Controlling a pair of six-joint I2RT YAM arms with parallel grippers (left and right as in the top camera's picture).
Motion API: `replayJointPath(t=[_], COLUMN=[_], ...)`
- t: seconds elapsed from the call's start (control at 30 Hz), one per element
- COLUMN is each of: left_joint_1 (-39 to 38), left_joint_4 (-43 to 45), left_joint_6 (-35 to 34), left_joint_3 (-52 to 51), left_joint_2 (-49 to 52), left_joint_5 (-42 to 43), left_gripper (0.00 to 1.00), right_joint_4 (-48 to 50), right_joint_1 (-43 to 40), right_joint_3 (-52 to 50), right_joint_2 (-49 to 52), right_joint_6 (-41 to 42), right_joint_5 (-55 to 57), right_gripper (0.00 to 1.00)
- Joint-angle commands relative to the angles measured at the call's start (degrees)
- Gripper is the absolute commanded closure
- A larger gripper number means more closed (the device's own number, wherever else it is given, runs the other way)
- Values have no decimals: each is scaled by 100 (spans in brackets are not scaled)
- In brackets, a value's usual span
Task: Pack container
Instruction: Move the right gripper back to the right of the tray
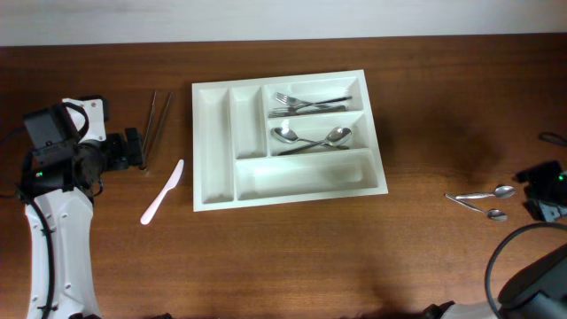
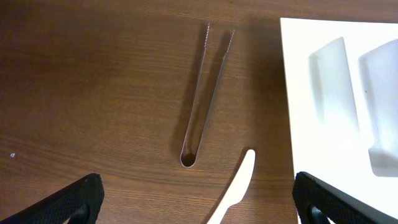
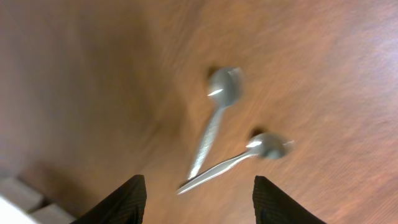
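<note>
The white container lies mid-table with forks in its top long compartment and spoons in the middle one; its edge shows in the left wrist view. Metal tongs and a white plastic knife lie left of it. My left gripper is open and empty above the tongs' bend. Two loose spoons lie at the right. My right gripper is open and empty near their bowls.
The table is dark brown wood. The container's bottom long compartment and two narrow compartments hold nothing. A pale wall edge runs along the table's far side.
</note>
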Motion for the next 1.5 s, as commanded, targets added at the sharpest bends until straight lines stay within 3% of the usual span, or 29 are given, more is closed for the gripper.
replayJointPath(t=[0.0, 0.27, 0.37, 0.6, 0.8, 1.0, 1.47], left_joint_1=[17, 17, 17, 17, 17, 17, 17], left_joint_4=[15, 15, 15, 15, 15, 15, 15], left_joint_6=[70, 70, 70, 70, 70, 70, 70], left_joint_3=[116, 116, 116, 116, 116, 116, 116], left_joint_2=[20, 20, 20, 20, 20, 20, 20], left_joint_5=[66, 66, 66, 66, 66, 66, 66], left_gripper=[1, 1, 1, 1, 1, 1, 1], right_joint_4=[68, 358, 621, 977, 1099, 1266, 1648], right_joint_1=[-409, -625, -625, -623, -623, -623, -577], right_joint_3=[-74, -76, -76, -76, -76, -76, -76], right_joint_2=[317, 826, 1064, 1572, 1950, 1989, 1989], right_joint_6=[-358, -1290, -1759, -2186, -2269, -2282, -2308], right_joint_5=[293, -63, -662, -1158, -1272, -1320, -1707], right_gripper=[44, 45, 49, 51, 64, 70, 78])
